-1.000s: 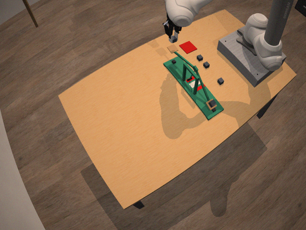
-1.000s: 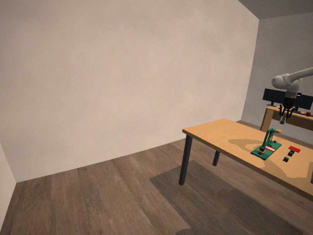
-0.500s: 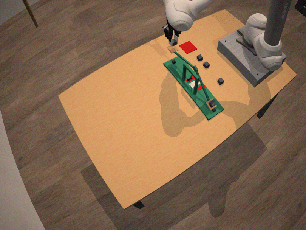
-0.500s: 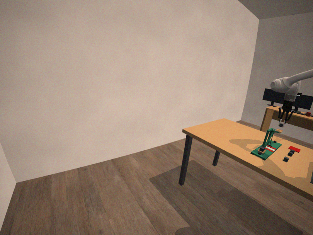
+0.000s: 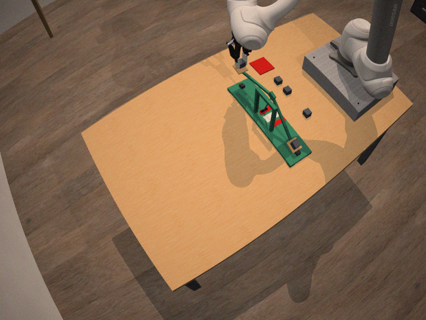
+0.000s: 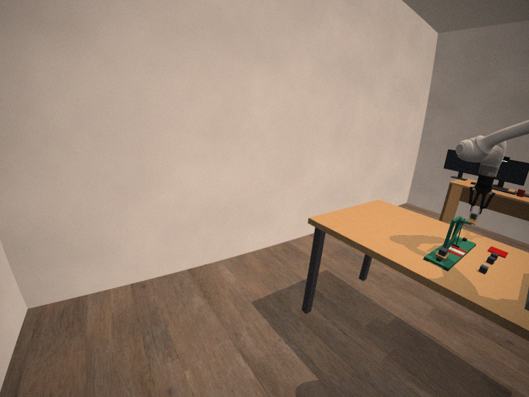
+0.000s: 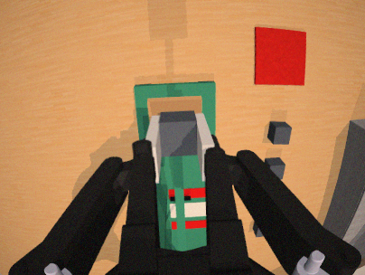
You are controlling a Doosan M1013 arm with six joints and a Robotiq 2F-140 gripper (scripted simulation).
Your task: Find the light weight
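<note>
Top view catches the whole rocker balance: lower pan is down with a dark weight on it, black pointer at the red field on the raised-pan side. Wrist view doesn't show that loaded pan. Exterior adds a desk with monitors and a red mug, neither in the other two views; pointer too small to read there

Gripper is pinching a dark cube weight between its pads, right at the raised pan. Contact with the pan: can't tell

Red dish lies flat on the table beside the gripper, lower than the fingertips, no weight on it. Three loose weights sit off the dish, toward the grey pedestal. Can't tell which weight is the light one
</note>
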